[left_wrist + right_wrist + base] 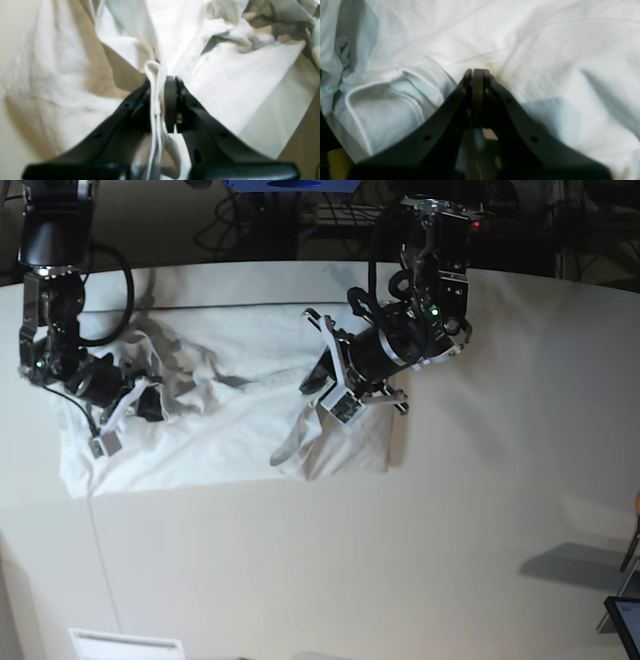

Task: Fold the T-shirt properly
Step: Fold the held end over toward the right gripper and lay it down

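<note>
Left wrist view showed the left gripper [162, 105] pinching a fold of the T-shirt [232, 82]; the right gripper [477, 75] was closed, resting against the cloth.

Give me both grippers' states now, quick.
Left gripper: closed on a pinched fold of the T-shirt.
Right gripper: shut, tips against the cloth; a grip cannot be told.

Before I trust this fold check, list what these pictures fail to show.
- Collar and tag of the T-shirt: not findable in the base view, lost in bunched cloth.
- Right gripper: whether it pinches cloth; its tips press into the shirt in the right wrist view, and the base view is too small.
- Left gripper: which part of the shirt it holds; the left wrist view is blurred.
</note>
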Action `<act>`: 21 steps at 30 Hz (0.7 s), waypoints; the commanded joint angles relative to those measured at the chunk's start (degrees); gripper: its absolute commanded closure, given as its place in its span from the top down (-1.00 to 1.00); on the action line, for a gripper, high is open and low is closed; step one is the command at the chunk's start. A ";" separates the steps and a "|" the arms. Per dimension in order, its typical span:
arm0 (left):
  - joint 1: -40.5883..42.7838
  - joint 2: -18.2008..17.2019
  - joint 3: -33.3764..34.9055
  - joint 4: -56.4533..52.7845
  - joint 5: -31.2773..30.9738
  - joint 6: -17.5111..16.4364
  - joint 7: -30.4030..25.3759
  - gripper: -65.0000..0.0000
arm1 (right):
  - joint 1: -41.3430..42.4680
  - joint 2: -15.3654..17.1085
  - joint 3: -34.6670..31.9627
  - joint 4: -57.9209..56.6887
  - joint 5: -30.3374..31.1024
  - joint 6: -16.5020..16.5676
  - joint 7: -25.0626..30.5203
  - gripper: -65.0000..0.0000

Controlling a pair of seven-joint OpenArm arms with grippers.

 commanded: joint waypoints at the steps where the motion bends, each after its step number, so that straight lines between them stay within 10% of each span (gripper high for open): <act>1: -0.54 0.26 0.07 0.82 -1.02 -0.28 -1.45 -1.00 | 0.98 0.70 0.26 0.57 0.49 0.60 0.64 -0.97; 15: -0.71 2.45 -0.01 0.91 -1.11 -0.28 -1.45 -0.98 | 0.98 0.70 0.26 0.57 0.49 0.60 0.64 -0.97; 21: -0.63 4.12 0.07 1.17 -1.11 -0.28 -1.45 -0.28 | 0.98 0.88 -3.96 0.57 0.49 0.60 1.17 -0.97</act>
